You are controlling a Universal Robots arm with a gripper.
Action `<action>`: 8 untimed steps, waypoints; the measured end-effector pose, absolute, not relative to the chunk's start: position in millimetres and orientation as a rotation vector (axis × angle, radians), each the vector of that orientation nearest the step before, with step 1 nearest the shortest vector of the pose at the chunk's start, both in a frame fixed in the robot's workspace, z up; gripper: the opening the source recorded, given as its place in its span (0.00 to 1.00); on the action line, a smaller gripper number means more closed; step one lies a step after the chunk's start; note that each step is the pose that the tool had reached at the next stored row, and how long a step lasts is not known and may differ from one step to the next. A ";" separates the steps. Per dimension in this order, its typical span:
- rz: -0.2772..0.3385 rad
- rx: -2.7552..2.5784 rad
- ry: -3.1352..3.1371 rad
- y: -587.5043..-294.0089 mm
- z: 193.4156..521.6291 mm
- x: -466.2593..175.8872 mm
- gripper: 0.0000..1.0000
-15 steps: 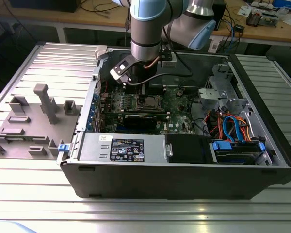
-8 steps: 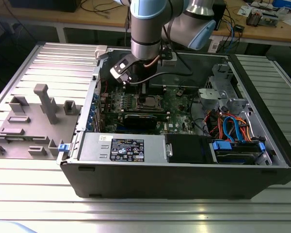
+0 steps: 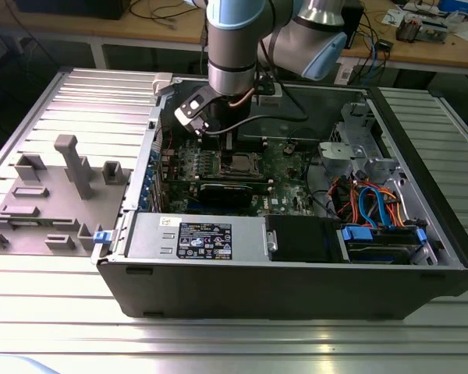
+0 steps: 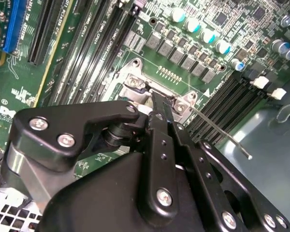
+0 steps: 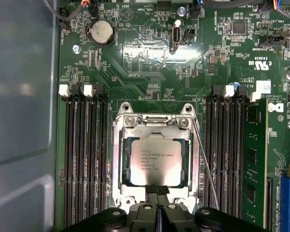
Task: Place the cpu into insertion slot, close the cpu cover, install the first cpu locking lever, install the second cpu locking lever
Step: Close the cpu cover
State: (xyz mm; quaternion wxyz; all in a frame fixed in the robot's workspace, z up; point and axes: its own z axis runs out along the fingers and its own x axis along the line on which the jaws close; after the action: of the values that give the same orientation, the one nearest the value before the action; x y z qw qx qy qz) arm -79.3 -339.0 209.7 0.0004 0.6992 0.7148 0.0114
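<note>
First wrist view: the slot holds the cpu under the closed cover. Jaws, clenched on nothing, hover at the cover's edge. A lever stands loose alongside; latching it likely needs a slow, steady push.

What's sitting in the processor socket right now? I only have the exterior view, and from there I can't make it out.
Observer: In the first wrist view the cpu is seated in it, pale metal top up.
Operator: Is the cover down over it?
Observer: Yes, the cpu cover lies flat around the chip, which shows through its window.
Operator: Where is the pincer?
Observer: The pincer is shut, with its tips at the cover's edge. I cannot tell whether they touch it.
</note>
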 end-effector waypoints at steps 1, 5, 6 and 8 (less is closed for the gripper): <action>0.036 2.196 2.245 -338.9 208.4 -80.1 0.11; 0.035 2.197 2.246 -339.0 205.8 -80.3 0.11; 0.035 2.198 2.246 -339.1 205.7 -80.4 0.11; 0.037 2.199 2.247 -339.0 205.1 -80.4 0.11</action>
State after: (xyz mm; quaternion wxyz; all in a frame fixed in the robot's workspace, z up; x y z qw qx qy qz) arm -80.4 -339.0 205.1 -0.0011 0.6993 0.7147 0.0117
